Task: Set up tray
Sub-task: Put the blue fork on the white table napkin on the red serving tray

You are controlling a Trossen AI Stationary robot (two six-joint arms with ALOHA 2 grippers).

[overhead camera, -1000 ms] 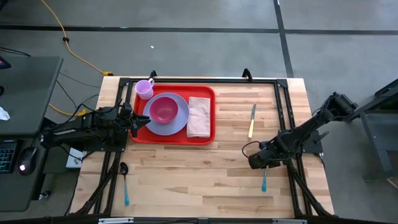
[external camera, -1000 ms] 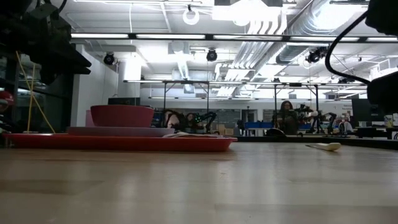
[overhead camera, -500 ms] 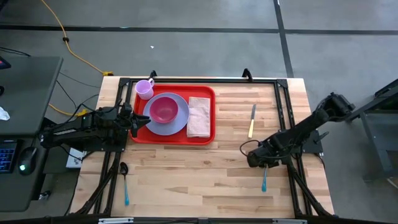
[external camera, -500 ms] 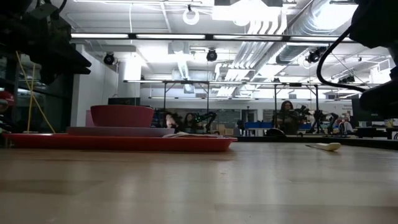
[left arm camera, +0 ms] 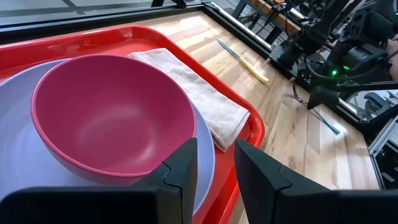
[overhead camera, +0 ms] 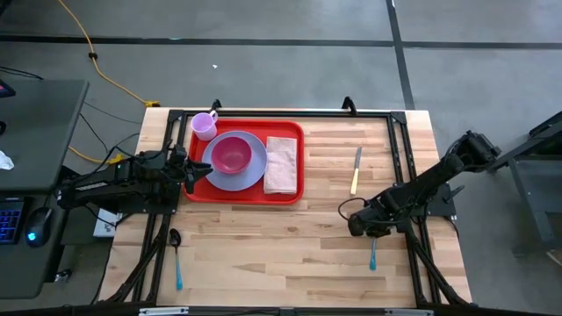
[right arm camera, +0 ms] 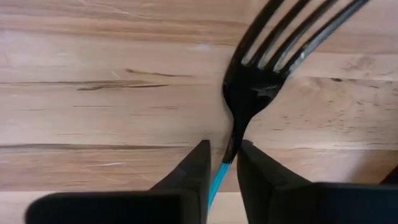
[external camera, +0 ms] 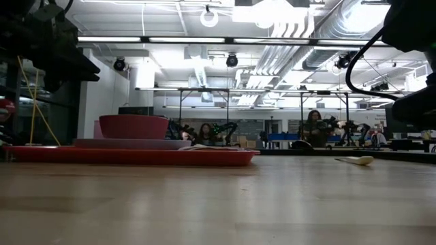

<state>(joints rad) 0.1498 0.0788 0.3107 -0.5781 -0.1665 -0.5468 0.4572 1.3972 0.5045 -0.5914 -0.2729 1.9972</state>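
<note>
One wooden table (overhead camera: 263, 237) bears the tray (overhead camera: 294, 195) — grey floor (overhead camera: 263, 79) around.

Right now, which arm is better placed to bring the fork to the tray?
The right: its gripper already straddles the fork, fingers closing around the black neck. The left gripper sits at the tray edge.

Lying on the table (overhead camera: 290, 237) are one tray (overhead camera: 294, 195), one plate (overhead camera: 250, 180), one bowl (overhead camera: 231, 154), one cup (overhead camera: 204, 125), one napkin (overhead camera: 282, 164), one knife (overhead camera: 356, 170), one spoon (overhead camera: 176, 257) and one fork (right arm camera: 273, 68).
</note>
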